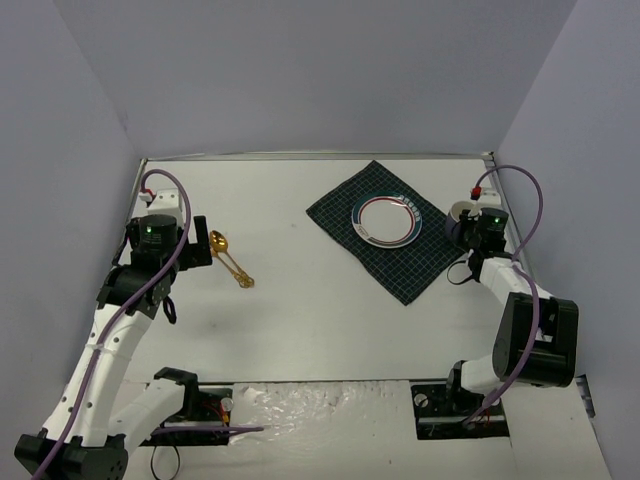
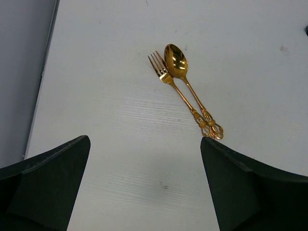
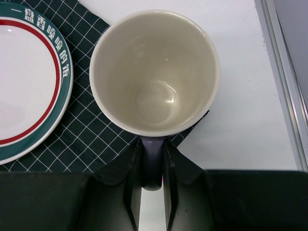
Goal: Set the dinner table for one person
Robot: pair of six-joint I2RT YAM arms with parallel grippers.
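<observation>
On the left half of the dinner table (image 1: 330, 310), a large flat white matte tabletop, a gold metal fork (image 2: 179, 96) and a gold metal spoon (image 2: 194, 95) lie side by side, their ornate handle ends touching. The left gripper (image 2: 145, 142) hangs above the bare surface near these handle ends, its dark fingers spread wide apart and touching nothing.

Toward the far right lies a dark green checked cloth (image 1: 397, 272), turned corner-on like a diamond. A round white plate with a green and red rim (image 1: 387, 221) sits on the middle of it. A grey-purple ceramic mug with a cream inside and a dark handle (image 3: 155, 72) stands upright and empty at the cloth's right corner, just beside the plate, partly over the white tabletop. The right gripper (image 3: 152, 161) is clamped on the mug's handle, one finger on each side.
</observation>
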